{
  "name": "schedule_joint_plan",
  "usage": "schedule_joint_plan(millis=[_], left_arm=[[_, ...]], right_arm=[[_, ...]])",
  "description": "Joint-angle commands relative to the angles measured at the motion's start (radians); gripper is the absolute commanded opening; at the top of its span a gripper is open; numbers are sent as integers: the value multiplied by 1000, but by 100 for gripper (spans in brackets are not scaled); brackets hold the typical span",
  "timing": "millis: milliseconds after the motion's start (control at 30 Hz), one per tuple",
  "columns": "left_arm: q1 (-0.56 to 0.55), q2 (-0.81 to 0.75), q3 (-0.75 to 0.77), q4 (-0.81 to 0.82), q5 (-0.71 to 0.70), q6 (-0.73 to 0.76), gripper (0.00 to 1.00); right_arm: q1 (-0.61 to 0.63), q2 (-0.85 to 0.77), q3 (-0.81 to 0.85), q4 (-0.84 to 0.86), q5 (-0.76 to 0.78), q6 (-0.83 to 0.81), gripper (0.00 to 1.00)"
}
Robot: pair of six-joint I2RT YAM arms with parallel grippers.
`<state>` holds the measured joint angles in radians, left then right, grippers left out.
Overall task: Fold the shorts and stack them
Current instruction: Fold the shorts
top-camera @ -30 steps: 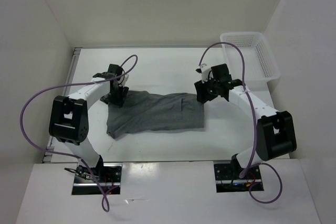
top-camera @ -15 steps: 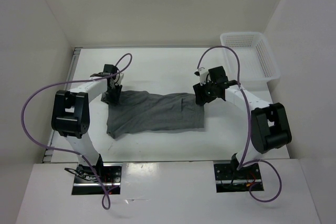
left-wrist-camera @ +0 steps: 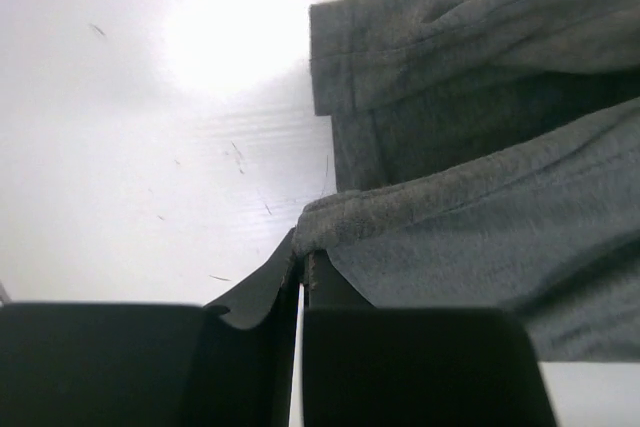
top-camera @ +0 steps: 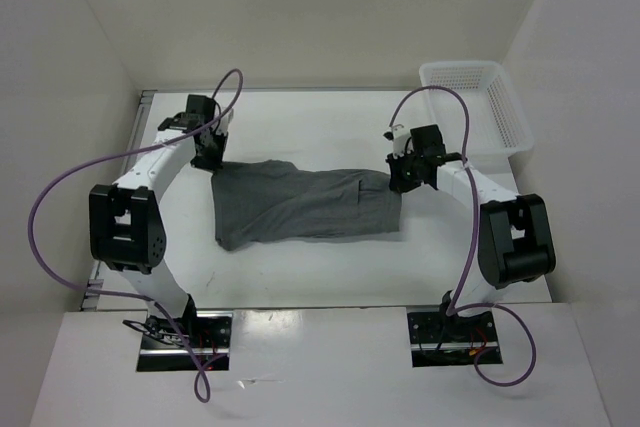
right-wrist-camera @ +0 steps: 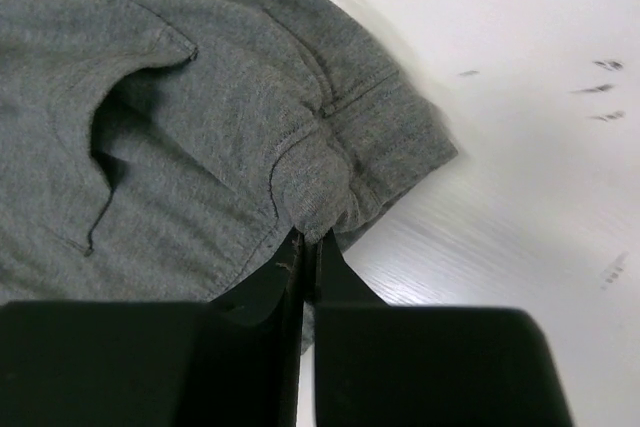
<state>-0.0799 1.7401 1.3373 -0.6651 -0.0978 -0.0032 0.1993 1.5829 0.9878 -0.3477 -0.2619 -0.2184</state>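
The grey shorts [top-camera: 300, 202] are stretched out across the middle of the white table [top-camera: 300, 132]. My left gripper [top-camera: 210, 157] is shut on the shorts' far left corner; in the left wrist view a fold of the shorts [left-wrist-camera: 480, 227] is pinched at the gripper [left-wrist-camera: 303, 252]. My right gripper [top-camera: 403, 182] is shut on the far right corner, where the right wrist view has a bunched hem of the shorts [right-wrist-camera: 200, 127] caught at the gripper [right-wrist-camera: 312, 237]. Both corners are drawn up off the tabletop.
A white plastic basket [top-camera: 478, 107] stands at the far right corner of the table. White walls close in the table on the left, back and right. Purple cables [top-camera: 60, 207] loop off both arms.
Both grippers have closed on the far corners of the shorts and pulled them away from the bases and slightly to the right. The cloth has shifted to the right and stretched flatter.
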Motion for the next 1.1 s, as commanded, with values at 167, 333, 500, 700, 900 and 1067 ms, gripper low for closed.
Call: schedule_joint_plan(millis=[167,333,500,700,900,1067], left_arm=[[40,61,105,24,-23,3,0],[77,290,202,71,-49,3,0],[135,410,321,94,-40,3,0],[158,420,365,85,35,3,1],[137,374,333,53,154,3,55],[118,228,321,53,176,3,69]], right_arm=[[-18,-21,-52,81,30,-96,0],[-18,-12,-52,104,30,-108,0],[-18,-12,-52,122,59,-108,0],[-18,-21,-81,122,50,-99,6],[-18,-49,-40,115,59,-52,71],[-18,-58,5,44,39,199,77]])
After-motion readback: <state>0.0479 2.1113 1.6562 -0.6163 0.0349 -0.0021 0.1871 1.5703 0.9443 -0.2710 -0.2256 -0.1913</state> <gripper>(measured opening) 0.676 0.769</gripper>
